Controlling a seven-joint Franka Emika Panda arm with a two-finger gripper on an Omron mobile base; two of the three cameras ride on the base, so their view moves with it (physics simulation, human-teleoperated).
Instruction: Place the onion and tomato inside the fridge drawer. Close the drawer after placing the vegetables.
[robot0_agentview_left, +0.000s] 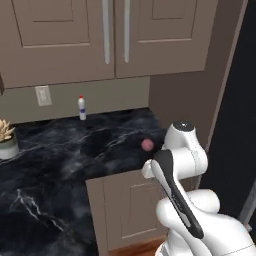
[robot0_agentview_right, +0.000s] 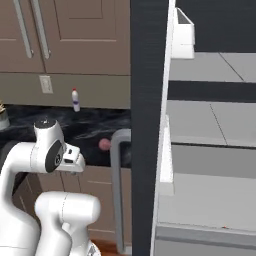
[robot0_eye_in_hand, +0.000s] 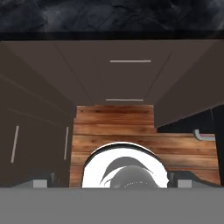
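The onion (robot0_agentview_left: 147, 144), a small pinkish bulb, lies on the black marble counter (robot0_agentview_left: 60, 155) near its right end; the right base view shows the onion (robot0_agentview_right: 104, 144) just left of the fridge's dark edge. The fridge stands open, and at its bottom is the light grey fridge drawer (robot0_agentview_right: 200, 243), apparently pulled out. A tiny red speck shows above its front lip, too small to tell whether it is the tomato. My gripper (robot0_eye_in_hand: 113, 183) points down at the wooden floor, well below the counter. Its fingertips (robot0_eye_in_hand: 42, 182) are wide apart with nothing between them.
A small white bottle (robot0_agentview_left: 82, 108) stands at the counter's back wall, and a potted plant (robot0_agentview_left: 6, 138) sits at the far left. Wall cabinets hang above. A grey handle bar (robot0_agentview_right: 116, 190) rises beside the fridge, and light grey shelves (robot0_agentview_right: 210, 122) fill its inside.
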